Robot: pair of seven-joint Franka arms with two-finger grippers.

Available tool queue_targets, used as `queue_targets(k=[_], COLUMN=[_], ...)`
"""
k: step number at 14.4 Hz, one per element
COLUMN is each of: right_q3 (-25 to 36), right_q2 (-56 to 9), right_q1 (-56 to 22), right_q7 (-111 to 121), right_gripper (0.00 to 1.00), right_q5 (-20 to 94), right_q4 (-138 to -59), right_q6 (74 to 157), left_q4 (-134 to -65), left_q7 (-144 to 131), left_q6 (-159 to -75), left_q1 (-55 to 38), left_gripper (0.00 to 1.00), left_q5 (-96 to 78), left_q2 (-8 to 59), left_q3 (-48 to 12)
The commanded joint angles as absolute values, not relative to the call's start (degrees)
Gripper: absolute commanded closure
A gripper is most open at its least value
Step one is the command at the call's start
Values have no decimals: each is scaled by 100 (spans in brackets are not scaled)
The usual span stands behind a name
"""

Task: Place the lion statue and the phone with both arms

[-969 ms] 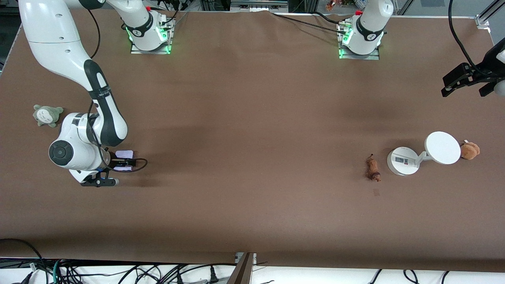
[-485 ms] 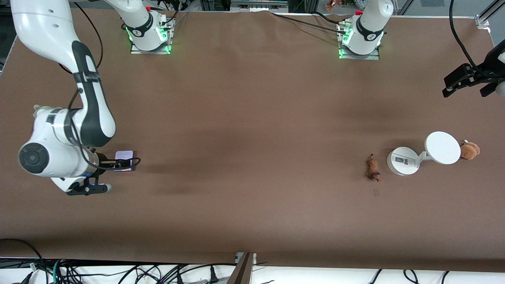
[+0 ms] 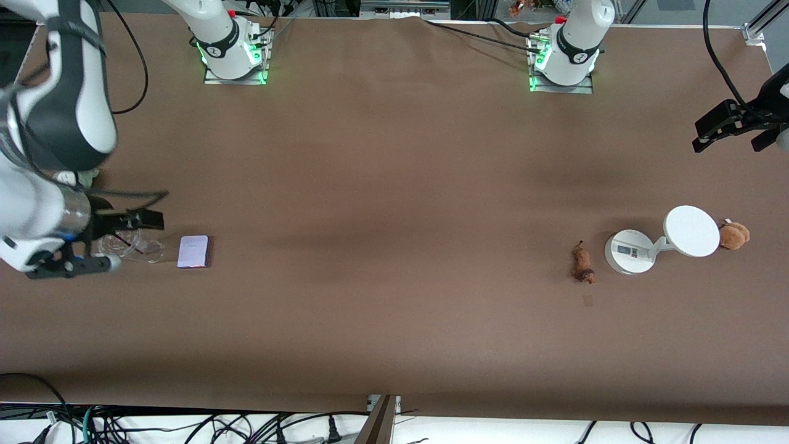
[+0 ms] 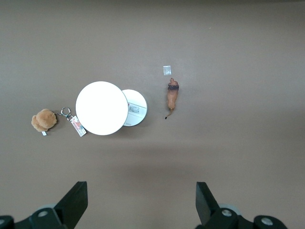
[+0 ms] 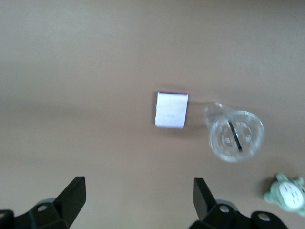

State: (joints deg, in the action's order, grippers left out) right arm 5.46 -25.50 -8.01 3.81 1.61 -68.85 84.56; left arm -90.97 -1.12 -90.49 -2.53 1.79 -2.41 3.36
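The phone lies flat on the brown table toward the right arm's end; the right wrist view shows its pale lavender face. My right gripper is open and empty, up in the air over the table beside the phone. The lion statue lies on the table toward the left arm's end, beside a white stand; it also shows in the left wrist view. My left gripper is open and empty, high over that end of the table, well apart from the statue.
A clear plastic cup stands beside the phone. A grey-green plush sits partly hidden under the right arm. A white round-based stand with a disc and an orange-brown plush sit by the statue.
My right gripper has come away from the phone, risen and drawn back toward the right arm's end. The phone now lies in full view and the clear cup shows. The left arm has barely moved.
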Motion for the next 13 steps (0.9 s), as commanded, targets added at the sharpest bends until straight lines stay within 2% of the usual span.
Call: queue_targets(k=[1, 7, 10, 13], right_q3=[501, 448, 440, 457], right_q2=[-1700, -256, 52, -52], right_q1=[-896, -888, -888, -896], right_q7=[378, 431, 457, 483], right_gripper=[0, 0, 0, 0], right_q5=[79, 35, -157, -229], right_q4=[-7529, -8762, -8754, -8587], right_q6=[8253, 8288, 8096, 7831], left_q4=[-8886, -8886, -8877, -8877], left_q7=[-88, -88, -88, -88], left_q6=[-8930, -8930, -8930, -8930], left_q1=[-229, -229, -229, -229], left_gripper=[0, 0, 0, 0], left_q5=[141, 141, 141, 141], left_q2=[-141, -141, -141, -141], left_q3=[334, 334, 334, 334])
